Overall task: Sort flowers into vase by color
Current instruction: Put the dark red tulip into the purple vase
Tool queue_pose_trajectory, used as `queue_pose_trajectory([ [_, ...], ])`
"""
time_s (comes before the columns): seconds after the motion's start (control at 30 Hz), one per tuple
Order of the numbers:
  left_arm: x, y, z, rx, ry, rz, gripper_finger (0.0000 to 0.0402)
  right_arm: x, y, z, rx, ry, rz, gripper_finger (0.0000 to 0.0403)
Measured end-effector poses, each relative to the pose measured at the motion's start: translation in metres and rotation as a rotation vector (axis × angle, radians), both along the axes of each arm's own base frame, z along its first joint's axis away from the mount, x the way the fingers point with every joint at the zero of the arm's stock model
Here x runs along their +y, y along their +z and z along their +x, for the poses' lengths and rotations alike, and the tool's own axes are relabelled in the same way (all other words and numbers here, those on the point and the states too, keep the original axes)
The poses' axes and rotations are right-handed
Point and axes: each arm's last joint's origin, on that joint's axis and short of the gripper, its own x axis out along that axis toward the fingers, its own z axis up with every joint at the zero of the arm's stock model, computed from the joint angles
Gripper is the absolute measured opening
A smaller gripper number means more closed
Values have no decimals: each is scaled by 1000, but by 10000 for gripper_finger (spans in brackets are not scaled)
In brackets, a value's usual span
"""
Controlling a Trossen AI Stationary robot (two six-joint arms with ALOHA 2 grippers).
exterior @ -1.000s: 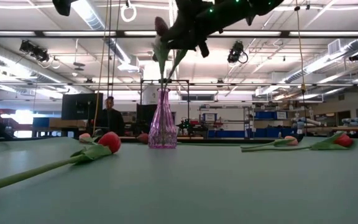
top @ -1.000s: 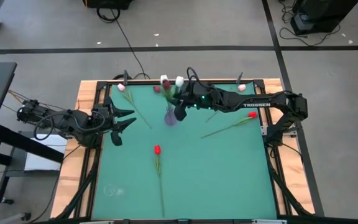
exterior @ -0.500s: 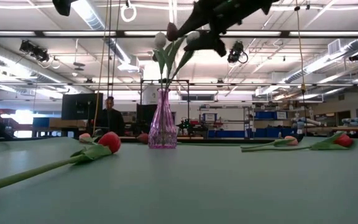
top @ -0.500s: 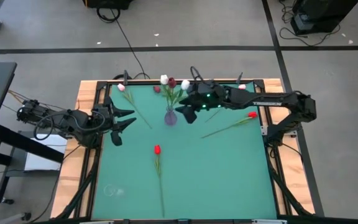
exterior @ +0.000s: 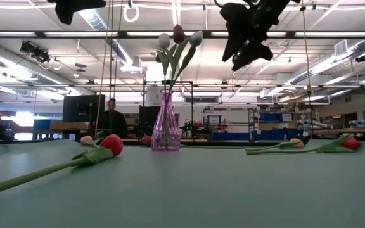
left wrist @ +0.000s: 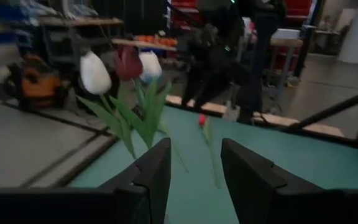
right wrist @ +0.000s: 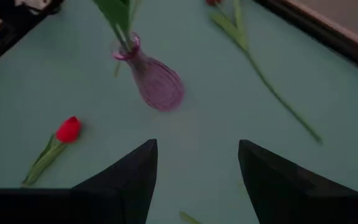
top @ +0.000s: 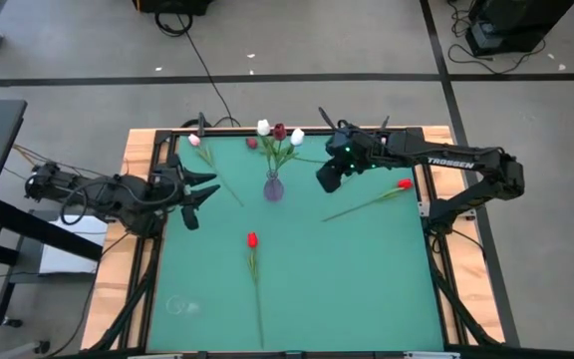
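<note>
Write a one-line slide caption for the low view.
Purple vase holding three tulips, open right gripper above, red tulip lying on the table.

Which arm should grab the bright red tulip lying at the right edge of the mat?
Right. Its open, empty hand hangs close to the bright red tulip; the left hand waits open across the green mat.
</note>
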Motion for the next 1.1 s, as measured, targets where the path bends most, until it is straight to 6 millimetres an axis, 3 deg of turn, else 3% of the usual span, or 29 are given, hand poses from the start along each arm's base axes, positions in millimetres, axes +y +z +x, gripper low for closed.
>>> queue_pose_trajectory([
  [0.23,8,-9,1,60,-2,-98,138,-22,-20,-10,31,-98,24,231],
  [0.4,10,-17,-1,116,25,-151,135,-52,-52,-11,79,-221,96,231],
  [0.73,12,-26,-4,170,76,-248,134,-117,-122,2,121,-249,319,231],
  [0.87,16,-28,-4,162,123,-309,134,-142,-136,16,156,-166,328,231],
  [1.1,25,-30,-7,150,276,-303,134,-176,-134,60,250,23,252,227],
])
